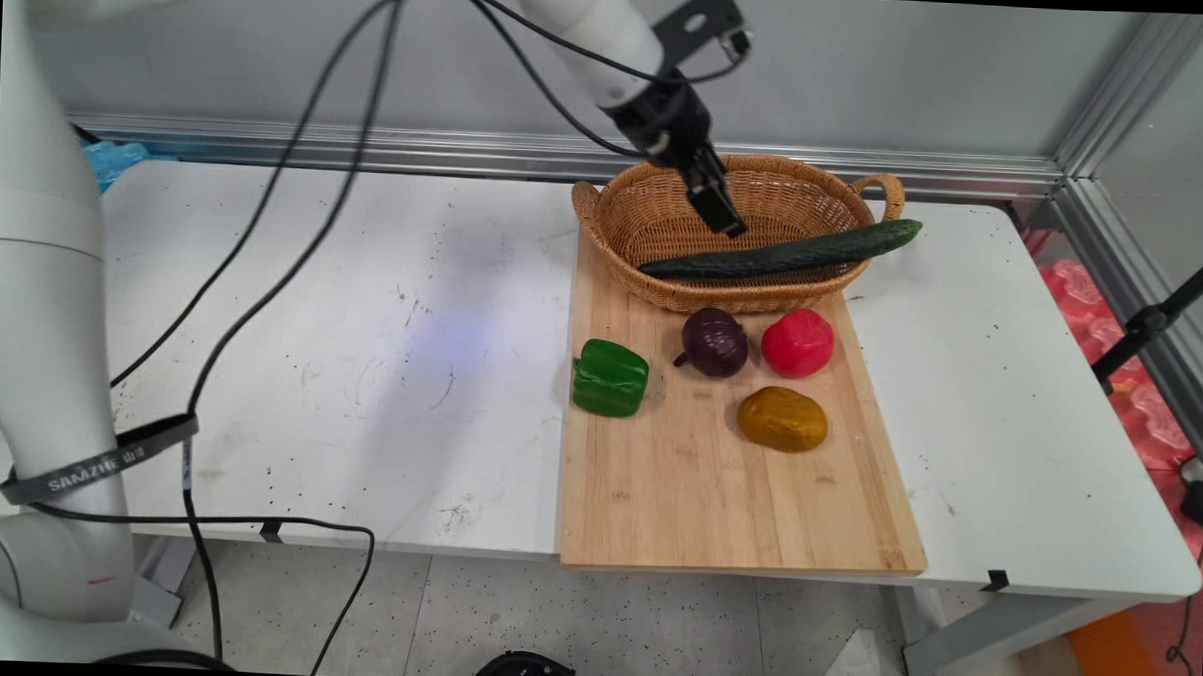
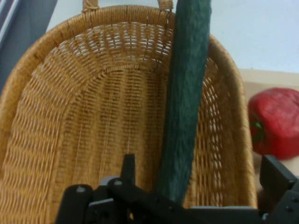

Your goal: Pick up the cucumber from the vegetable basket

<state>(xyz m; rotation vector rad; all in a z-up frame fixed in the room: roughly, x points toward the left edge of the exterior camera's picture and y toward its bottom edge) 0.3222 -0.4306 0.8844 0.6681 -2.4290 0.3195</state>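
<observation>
Cutting board (image 1: 716,502) nearest — potato (image 1: 782,418), peppers; fingers (image 2: 275,175) wide above cucumber (image 1: 780,254).

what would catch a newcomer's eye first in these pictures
The black claw hangs open over the wicker basket at the far end of the wooden board. A long cucumber lies in the basket, one end jutting over the right rim.

Reaching in from the upper left, white forearm sloping down to the right, black cables trailing. Gripper (image 1: 723,219) pointing steeply downward, fingers (image 2: 275,175) spread wide apart, holding nothing between them.
</observation>
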